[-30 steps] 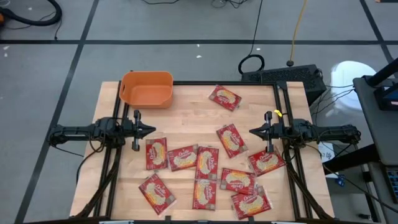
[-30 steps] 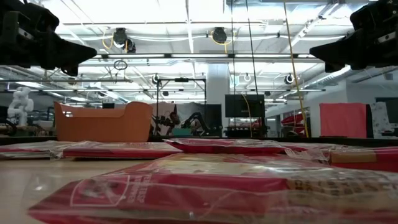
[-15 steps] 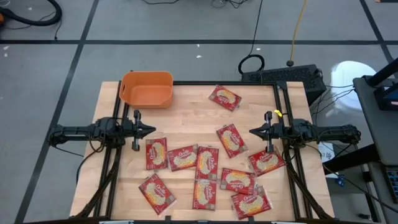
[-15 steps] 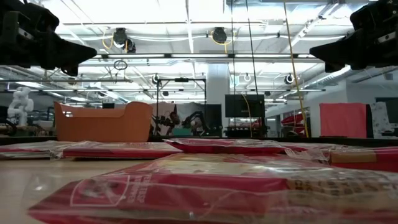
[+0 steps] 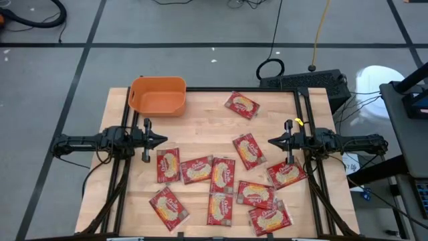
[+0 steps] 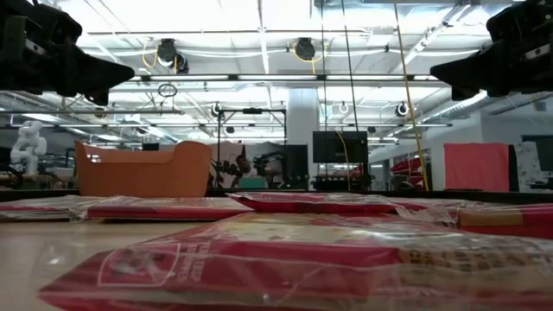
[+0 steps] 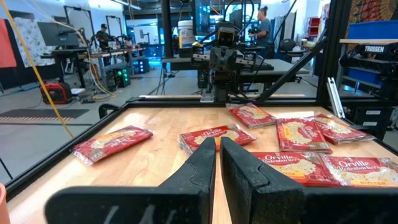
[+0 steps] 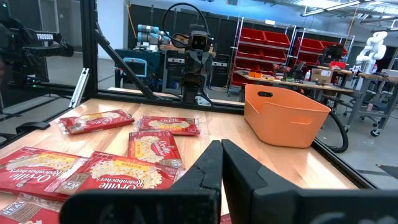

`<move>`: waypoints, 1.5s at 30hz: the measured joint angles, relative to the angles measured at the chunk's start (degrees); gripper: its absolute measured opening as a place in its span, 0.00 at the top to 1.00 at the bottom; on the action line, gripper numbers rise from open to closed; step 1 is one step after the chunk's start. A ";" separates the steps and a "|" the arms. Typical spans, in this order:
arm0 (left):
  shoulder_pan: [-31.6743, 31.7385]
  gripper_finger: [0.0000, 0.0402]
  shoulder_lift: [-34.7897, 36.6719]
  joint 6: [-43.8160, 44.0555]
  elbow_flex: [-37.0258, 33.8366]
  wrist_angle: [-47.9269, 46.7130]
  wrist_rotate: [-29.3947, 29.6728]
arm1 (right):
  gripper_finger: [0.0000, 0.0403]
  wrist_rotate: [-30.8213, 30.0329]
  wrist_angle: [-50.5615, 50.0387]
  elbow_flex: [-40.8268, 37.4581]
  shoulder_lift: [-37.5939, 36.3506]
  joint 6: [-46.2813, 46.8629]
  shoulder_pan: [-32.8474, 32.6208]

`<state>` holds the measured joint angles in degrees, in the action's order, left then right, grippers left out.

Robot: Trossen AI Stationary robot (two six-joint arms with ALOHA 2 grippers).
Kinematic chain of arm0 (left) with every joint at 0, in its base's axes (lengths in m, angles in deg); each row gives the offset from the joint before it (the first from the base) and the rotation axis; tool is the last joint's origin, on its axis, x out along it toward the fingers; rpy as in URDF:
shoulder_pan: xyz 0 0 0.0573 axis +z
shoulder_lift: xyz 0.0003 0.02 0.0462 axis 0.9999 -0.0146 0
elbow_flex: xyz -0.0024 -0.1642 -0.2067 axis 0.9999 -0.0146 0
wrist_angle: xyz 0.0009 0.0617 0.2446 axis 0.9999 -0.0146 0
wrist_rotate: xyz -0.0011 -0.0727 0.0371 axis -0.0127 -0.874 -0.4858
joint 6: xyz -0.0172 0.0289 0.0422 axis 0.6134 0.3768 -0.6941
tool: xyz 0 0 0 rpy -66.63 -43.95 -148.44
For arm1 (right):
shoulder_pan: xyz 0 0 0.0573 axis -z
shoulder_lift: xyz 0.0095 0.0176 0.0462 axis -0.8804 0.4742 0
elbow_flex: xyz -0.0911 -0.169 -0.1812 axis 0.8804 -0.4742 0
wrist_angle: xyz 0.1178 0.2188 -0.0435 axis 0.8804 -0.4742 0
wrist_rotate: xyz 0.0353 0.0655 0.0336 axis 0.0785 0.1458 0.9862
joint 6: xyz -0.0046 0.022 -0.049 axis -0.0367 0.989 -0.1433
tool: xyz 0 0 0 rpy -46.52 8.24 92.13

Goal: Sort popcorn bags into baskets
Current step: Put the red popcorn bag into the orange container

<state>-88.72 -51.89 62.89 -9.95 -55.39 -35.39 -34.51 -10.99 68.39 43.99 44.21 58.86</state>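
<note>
Several red popcorn bags with yellow-cream ovals lie flat on the wooden table, most in a cluster near the near edge; one lies alone toward the far side. The orange tub stands at the far left corner, also seen in the right wrist view. My left gripper hovers at the table's left side, pointing right, shut and holding nothing. My right gripper hovers at the right side, pointing left, shut and holding nothing.
Black frame rails run along the table's left and right sides. Bare wood lies between the tub and the bag cluster. Cables and a black box sit on the floor beyond the far edge. People stand far off in the room.
</note>
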 joint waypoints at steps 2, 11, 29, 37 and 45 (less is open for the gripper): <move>0.00 0.92 0.00 0.05 0.00 0.36 0.02 | 1.00 0.01 0.01 -0.02 0.00 0.01 0.00; -0.21 0.92 0.00 4.94 -0.02 2.47 -0.08 | 1.00 0.02 0.02 -0.01 0.02 3.12 0.00; -2.82 0.92 -11.60 7.09 20.23 -13.90 -0.52 | 1.00 0.00 0.02 -0.02 0.00 8.17 0.00; -2.84 0.92 -23.16 8.37 37.32 -29.84 -0.52 | 1.00 0.00 0.00 -0.02 0.01 8.20 0.00; -2.86 0.92 -34.32 10.87 50.55 -49.29 -0.52 | 1.00 0.00 0.00 -0.02 0.00 9.86 0.00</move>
<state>-91.58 -86.21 73.76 40.60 -104.68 -35.91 -34.51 -10.99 68.37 43.98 54.08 58.86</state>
